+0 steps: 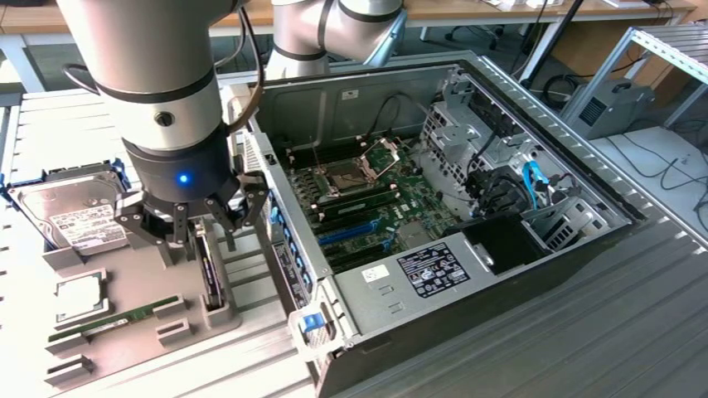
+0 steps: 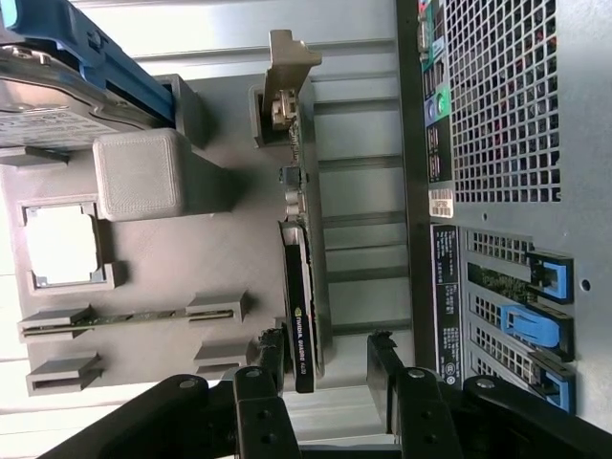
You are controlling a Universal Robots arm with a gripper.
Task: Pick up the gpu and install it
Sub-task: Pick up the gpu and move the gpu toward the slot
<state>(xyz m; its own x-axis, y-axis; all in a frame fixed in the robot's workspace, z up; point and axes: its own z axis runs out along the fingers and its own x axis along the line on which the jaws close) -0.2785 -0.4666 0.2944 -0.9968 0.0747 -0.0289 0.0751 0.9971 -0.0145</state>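
Note:
The gpu (image 1: pixel 210 280) stands on edge in a grey holder on the parts tray (image 1: pixel 133 340), at the exterior view's left of the open computer case (image 1: pixel 520 149). Its black edge with green lettering (image 2: pixel 300 320) and its silver bracket (image 2: pixel 290 67) show in the wrist view. My gripper (image 1: pixel 199 230) hangs just above the card, open, its black fingers (image 2: pixel 269 356) on either side of the card's end. Nothing is held. In the wrist view the gripper (image 2: pixel 325 361) has the card nearer one finger than the other.
A silver hard drive (image 1: pixel 75 217) in a blue frame, a CPU (image 1: pixel 80 297) and a green RAM stick (image 1: pixel 111 320) share the tray. The case's rear panel with blue slot latches (image 2: pixel 531 325) is close beside the card. The motherboard (image 1: pixel 366 203) lies exposed inside the case.

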